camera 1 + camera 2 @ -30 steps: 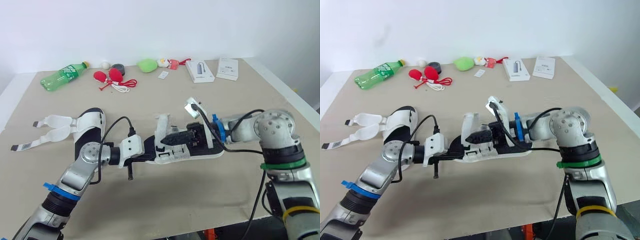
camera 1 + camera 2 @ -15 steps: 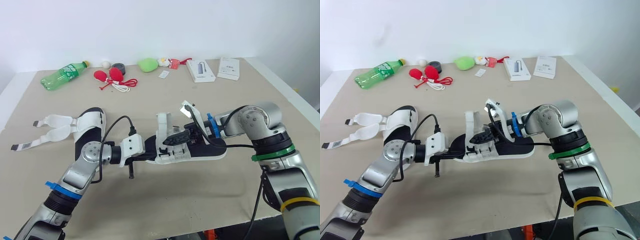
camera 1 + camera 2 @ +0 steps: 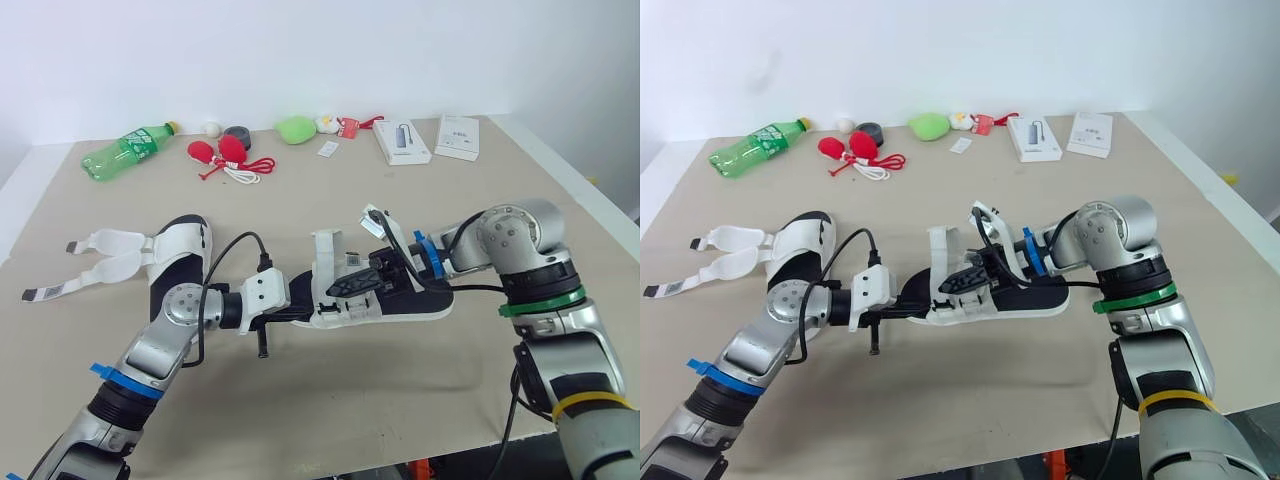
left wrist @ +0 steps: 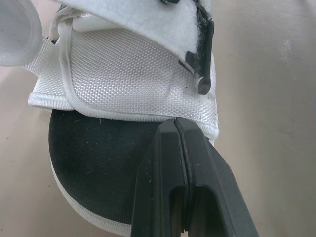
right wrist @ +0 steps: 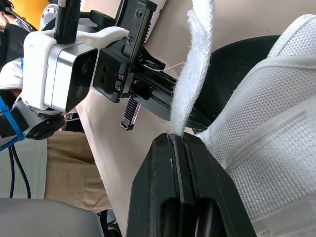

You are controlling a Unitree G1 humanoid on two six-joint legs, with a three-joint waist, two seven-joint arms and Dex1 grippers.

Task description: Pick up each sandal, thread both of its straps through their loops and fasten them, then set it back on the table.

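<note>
1. Head camera: two white sandals are on the table (image 3: 420,215). One sandal (image 3: 390,300) lies at mid-table between the two grippers. The second sandal (image 3: 178,255) lies near the table's left edge with its two straps spread loose. The left gripper (image 3: 300,309) reaches the first sandal's toe. The right gripper (image 3: 338,288) is over its middle, beside one upright strap (image 3: 323,250). One green bottle (image 3: 125,152) and two white boxes (image 3: 402,142) lie along the far side.
2. Left wrist: its two fingers (image 4: 163,163) are pressed together, tips against the hem of the white toe band (image 4: 123,69), above the black footbed (image 4: 89,163). Whether they pinch the hem is unclear.
3. Right wrist: its two fingers (image 5: 153,187) are clamped on the strap, which rises from between the tips.
</note>
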